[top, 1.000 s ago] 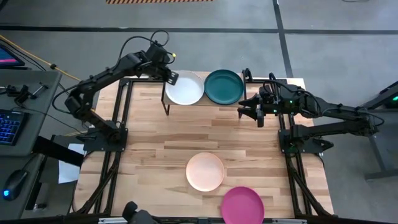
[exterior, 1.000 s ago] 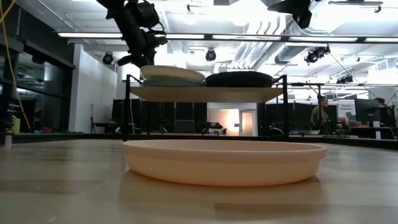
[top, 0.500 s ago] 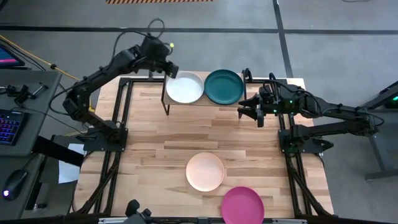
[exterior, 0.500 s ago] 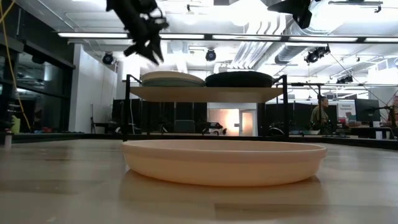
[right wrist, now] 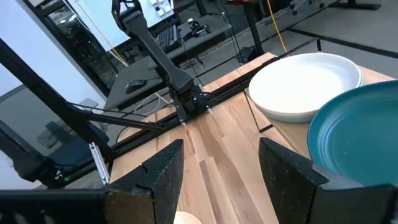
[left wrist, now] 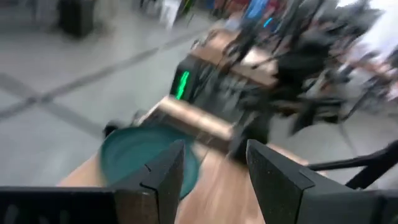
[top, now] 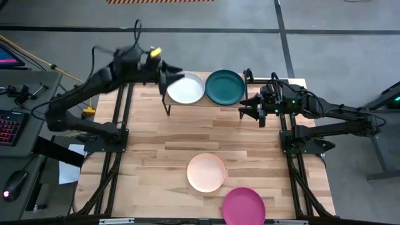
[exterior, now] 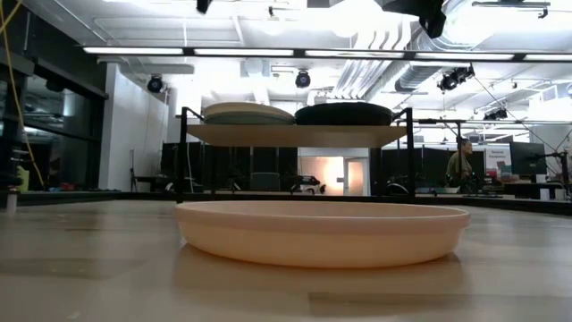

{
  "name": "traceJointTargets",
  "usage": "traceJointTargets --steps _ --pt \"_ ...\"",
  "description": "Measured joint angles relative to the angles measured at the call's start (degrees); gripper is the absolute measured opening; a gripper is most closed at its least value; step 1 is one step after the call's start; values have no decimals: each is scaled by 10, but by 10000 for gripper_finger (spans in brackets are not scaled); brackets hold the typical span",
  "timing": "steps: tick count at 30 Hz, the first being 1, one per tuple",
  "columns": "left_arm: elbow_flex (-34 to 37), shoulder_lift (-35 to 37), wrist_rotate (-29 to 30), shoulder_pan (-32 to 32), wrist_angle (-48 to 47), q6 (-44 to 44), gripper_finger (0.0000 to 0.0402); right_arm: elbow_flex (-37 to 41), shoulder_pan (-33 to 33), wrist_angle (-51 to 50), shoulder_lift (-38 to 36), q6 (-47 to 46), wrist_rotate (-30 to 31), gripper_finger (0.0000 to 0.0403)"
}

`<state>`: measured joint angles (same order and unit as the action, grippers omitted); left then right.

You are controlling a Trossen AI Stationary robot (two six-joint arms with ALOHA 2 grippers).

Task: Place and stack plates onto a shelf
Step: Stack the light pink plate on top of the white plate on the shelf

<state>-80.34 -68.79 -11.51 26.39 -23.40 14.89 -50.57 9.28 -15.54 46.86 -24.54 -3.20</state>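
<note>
The shelf [exterior: 295, 134] stands at the table's far edge. On its left half lies a white plate [top: 186, 88], which in the low view rests on another pale plate [exterior: 248, 117]. A dark teal plate [top: 225, 87] lies on its right half. A peach-pink plate [top: 206, 172] and a magenta plate [top: 244, 205] lie flat on the table near its front edge. My left gripper [top: 169, 78] hangs open above the white plate's left rim, with nothing between its fingers [left wrist: 165, 177]. My right gripper [top: 250, 112] stands open beside the shelf's right end.
The black arm frames [top: 122, 125] run along both sides of the table. Bare wood [top: 200, 134] lies between the shelf and the peach-pink plate. A desk with a keyboard [top: 9, 125] stands off the table's left side. A person [exterior: 460, 165] stands far back in the room.
My left gripper has opened and let go of the white plate's left rim. It has then risen up, out of the top of the low view. The white plate stays on the shelf's left half.
</note>
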Motion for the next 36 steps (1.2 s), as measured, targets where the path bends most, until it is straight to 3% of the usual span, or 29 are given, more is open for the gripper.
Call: traceJointTargets --steps 6,10,15,36 --pt "206 97 84 -97 291 19 161 0 0 0 0 -1 0 190" --pt "292 134 93 -113 395 36 161 0 0 1 0 4 0 190" --pt "324 160 93 -115 408 69 161 0 0 2 0 2 12 190" --pt "324 162 92 -115 412 70 161 0 0 55 0 -24 13 190"
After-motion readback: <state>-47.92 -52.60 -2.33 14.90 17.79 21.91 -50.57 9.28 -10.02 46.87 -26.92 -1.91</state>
